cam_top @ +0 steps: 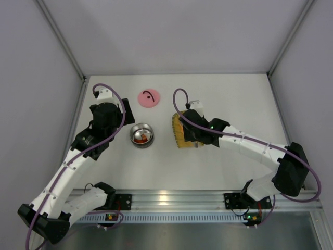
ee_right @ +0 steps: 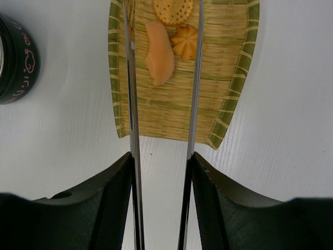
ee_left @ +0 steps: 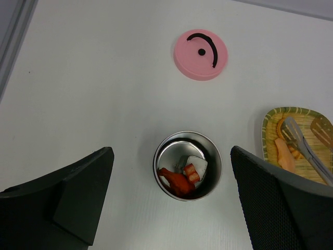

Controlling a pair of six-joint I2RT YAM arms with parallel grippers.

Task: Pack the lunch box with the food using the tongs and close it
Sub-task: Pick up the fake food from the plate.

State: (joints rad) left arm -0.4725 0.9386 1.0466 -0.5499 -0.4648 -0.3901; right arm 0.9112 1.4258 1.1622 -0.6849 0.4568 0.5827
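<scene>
The lunch box (ee_left: 187, 165) is a round steel bowl on the table, holding red food (ee_left: 179, 180) and a white piece (ee_left: 197, 164). My left gripper (ee_left: 171, 216) hangs open above it, its fingers wide on either side. The pink lid (ee_left: 200, 54) lies flat beyond the bowl. My right gripper (ee_right: 161, 172) is shut on the tongs (ee_right: 131, 104), whose two arms reach out over the yellow woven tray (ee_right: 156, 114). The arms stand apart on either side of a pale orange piece (ee_right: 159, 52), next to a flower-shaped biscuit (ee_right: 187, 41) and a round cracker (ee_right: 173, 10).
From above, the bowl (cam_top: 141, 135) sits left of the tray (cam_top: 179, 130), with the lid (cam_top: 149, 98) behind them. The left arm (cam_top: 106, 112) is left of the bowl and the right gripper (cam_top: 195, 136) is over the tray. White walls enclose the table.
</scene>
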